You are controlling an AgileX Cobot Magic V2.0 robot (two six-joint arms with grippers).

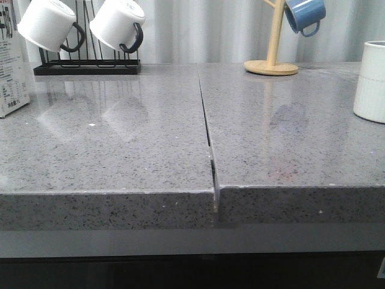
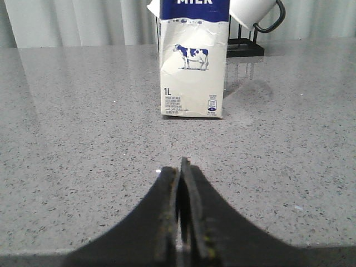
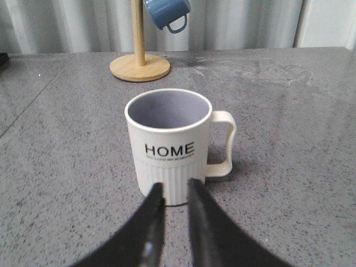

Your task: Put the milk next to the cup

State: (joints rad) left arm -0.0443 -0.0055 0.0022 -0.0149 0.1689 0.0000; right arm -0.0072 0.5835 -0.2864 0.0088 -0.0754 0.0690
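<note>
The milk [image 1: 12, 66], a white carton with fine print, stands upright at the far left of the grey table, partly cut off by the front view's edge. In the left wrist view the milk [image 2: 193, 61] shows its blue top and cow picture. My left gripper [image 2: 179, 167] is shut and empty, well short of the carton. The cup [image 1: 370, 81] stands at the far right. In the right wrist view the cup [image 3: 168, 144] reads "HOME". My right gripper [image 3: 175, 188] is slightly open and empty, just short of its smooth base. Neither gripper shows in the front view.
A black rack [image 1: 87, 66] holds two white mugs with black handles at the back left. A wooden mug tree [image 1: 272, 60] with a blue mug [image 1: 304, 15] stands at the back right. A seam [image 1: 207, 132] splits the tabletop.
</note>
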